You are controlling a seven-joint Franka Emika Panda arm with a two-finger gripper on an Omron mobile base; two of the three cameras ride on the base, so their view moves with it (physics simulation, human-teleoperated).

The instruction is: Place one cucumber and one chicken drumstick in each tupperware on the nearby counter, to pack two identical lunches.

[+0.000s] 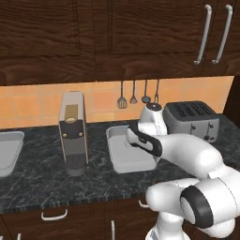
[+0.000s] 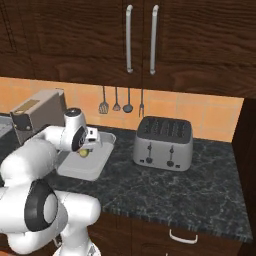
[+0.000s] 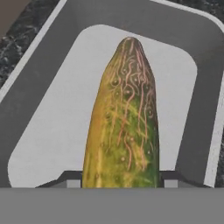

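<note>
Cucumber (image 3: 121, 118) sits clamped between the 2 fingertips of the gripper (image 3: 119, 179), jaws part closed on its thick end. Its long axis lies roughly level across the fingers, with the tupperware (image 3: 43, 140) directly beneath. In the right base view, the cucumber (image 2: 84, 152) hangs above the tray floor; release likely needs little further travel.

Tupperware (image 1: 123, 161) floor bare; toaster (image 2: 163, 143) well apart.

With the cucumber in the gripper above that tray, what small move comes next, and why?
Probably lower a little and open the jaws. In the hand view the cucumber sits clamped between the fingertips, directly over the bare floor of the tupperware; the right base view shows the gripper just above it.
</note>
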